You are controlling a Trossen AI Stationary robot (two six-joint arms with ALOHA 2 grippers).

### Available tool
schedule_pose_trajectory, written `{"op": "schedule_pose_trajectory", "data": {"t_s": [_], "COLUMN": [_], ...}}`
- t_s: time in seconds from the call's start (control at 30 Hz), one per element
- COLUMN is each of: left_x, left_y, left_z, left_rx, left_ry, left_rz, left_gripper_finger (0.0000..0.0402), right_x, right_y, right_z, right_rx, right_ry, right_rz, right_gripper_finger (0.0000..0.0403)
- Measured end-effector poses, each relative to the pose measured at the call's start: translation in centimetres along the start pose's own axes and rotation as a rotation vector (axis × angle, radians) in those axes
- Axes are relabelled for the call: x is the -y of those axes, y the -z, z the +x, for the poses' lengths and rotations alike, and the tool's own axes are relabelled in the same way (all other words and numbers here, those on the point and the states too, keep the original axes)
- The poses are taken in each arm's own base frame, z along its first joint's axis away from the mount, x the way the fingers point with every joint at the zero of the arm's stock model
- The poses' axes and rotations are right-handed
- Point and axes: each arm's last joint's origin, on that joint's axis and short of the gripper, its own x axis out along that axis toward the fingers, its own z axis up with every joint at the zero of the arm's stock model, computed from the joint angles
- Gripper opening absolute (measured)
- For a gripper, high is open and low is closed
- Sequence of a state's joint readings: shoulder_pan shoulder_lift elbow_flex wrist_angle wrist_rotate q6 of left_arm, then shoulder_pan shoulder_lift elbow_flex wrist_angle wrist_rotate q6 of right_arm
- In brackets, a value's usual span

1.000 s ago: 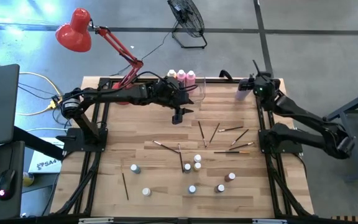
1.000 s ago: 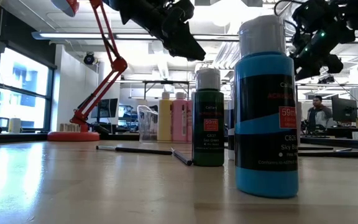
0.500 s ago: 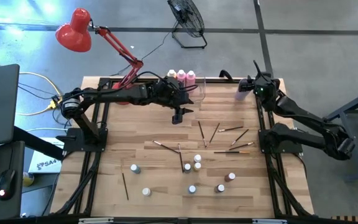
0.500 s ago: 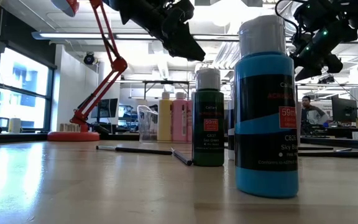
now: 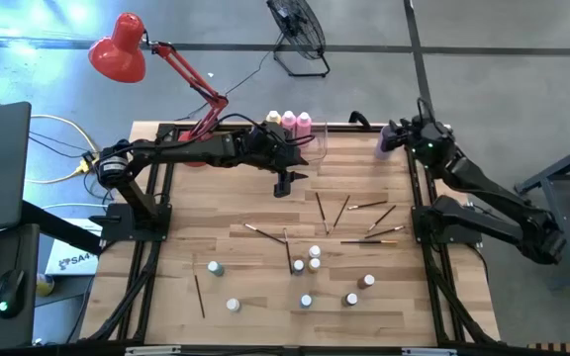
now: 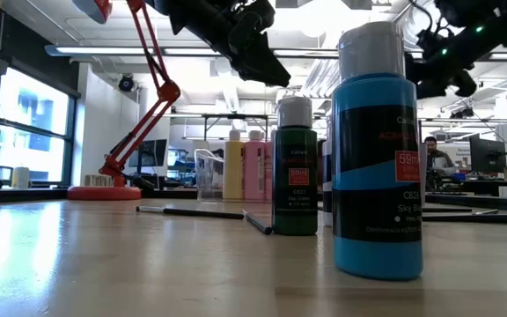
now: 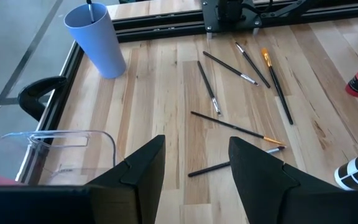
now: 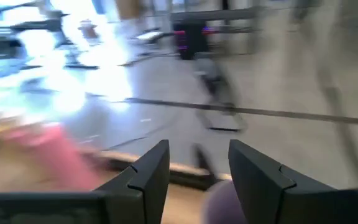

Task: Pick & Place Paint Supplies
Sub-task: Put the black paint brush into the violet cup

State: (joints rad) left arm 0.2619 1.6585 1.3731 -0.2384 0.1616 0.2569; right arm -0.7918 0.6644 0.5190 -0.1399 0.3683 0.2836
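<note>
The right gripper (image 8: 193,180) is hovering over the lilac cup (image 5: 385,144) at the tabletop's far right corner — jaws spread, empty. Any careless swing risks toppling it. The left gripper (image 7: 192,177) is waiting, also spread, beside the clear bin (image 7: 48,158) — risking a nudge.

My overhead camera looks straight down on the whole table (image 5: 265,287) and both arms. My low camera sits at tabletop height, close behind a blue bottle (image 6: 378,150), facing the far room. Both catch the red lamp (image 5: 119,47). My left wrist camera looks down on the lilac cup (image 7: 96,38); the right wrist's faces past the table's edge.
</note>
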Motion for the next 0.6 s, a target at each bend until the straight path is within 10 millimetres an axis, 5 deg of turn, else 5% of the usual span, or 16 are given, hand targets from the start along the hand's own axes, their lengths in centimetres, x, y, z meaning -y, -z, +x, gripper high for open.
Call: {"op": "schedule_pose_trajectory", "data": {"t_s": [0.6], "left_x": [0.0], "left_y": [0.0], "left_z": [0.0], "left_rx": [0.000], "left_ry": [0.001], "left_rz": [0.000], "left_gripper_finger": [0.0172], "right_x": [-1.9], "right_y": [-0.3], "right_z": [-4.3], "right_rx": [-0.132], "right_ry": [-1.199], "right_rz": [-0.142], "right_gripper_finger": [0.0039]}}
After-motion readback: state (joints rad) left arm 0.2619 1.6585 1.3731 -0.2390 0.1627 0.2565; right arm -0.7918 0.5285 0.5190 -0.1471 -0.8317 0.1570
